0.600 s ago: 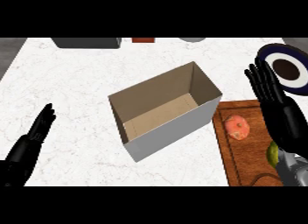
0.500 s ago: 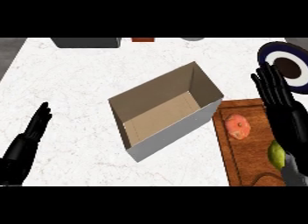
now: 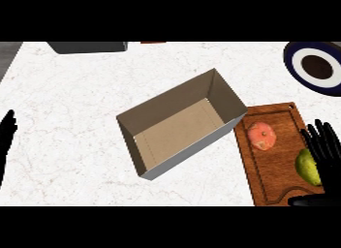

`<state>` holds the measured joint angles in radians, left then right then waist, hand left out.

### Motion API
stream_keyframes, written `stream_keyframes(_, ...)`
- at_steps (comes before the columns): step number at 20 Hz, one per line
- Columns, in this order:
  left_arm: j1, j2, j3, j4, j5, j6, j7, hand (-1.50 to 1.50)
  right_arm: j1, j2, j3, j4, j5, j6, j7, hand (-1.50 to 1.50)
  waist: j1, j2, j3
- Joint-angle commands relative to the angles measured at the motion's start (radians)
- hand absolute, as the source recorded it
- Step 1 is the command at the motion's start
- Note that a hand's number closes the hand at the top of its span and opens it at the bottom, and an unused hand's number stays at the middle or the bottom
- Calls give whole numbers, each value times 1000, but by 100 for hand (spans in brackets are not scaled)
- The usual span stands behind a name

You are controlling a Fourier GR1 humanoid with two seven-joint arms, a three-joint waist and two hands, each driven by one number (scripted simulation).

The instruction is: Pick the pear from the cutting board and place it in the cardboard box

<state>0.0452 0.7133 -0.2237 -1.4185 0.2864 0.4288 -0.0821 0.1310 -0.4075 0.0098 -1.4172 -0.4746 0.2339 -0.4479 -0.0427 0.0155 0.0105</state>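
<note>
A green pear (image 3: 306, 166) lies on the wooden cutting board (image 3: 273, 184) at the lower right, partly covered by my right hand (image 3: 332, 162). That hand is open, fingers straight and pointing up, its thumb showing near the board's lower edge. An orange-pink fruit (image 3: 261, 135) sits on the board's upper half. The open cardboard box (image 3: 180, 122) stands just left of the board, nothing inside it. My left hand (image 3: 0, 150) rests open at the left edge, fingers up.
A dark blue plate (image 3: 317, 67) with a white ring lies at the upper right. A grey container (image 3: 87, 47) sits at the top edge, with a small brown object (image 3: 152, 42) beside it. White marble counter (image 3: 66, 97) surrounds the box.
My right hand has come down and back, from beside the plate to over the pear at the board's lower right. The left hand has shifted toward the left edge.
</note>
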Motion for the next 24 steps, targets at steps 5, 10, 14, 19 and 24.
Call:
stream_keyframes(5,-50,19,-4,58,-33,1,52,0,39,50,-118,358,-229,447,-292,-150,30,-3,1)
stream_keyframes(10,-109,-14,-31,84,-62,2,73,0,-43,-120,-186,532,-4,438,-425,-150,51,-5,-1)
stream_keyframes(14,-131,-13,-31,85,-61,-13,93,0,-51,-222,-111,526,175,410,-485,-150,57,-8,-2)
stream_keyframes(19,-170,-43,-38,119,-83,-3,87,0,-119,-304,-24,576,301,406,-532,-150,64,-5,-2)
stream_keyframes(24,-182,-30,-26,128,-82,-34,83,0,-200,-332,80,633,437,343,-568,-150,79,-5,-3)
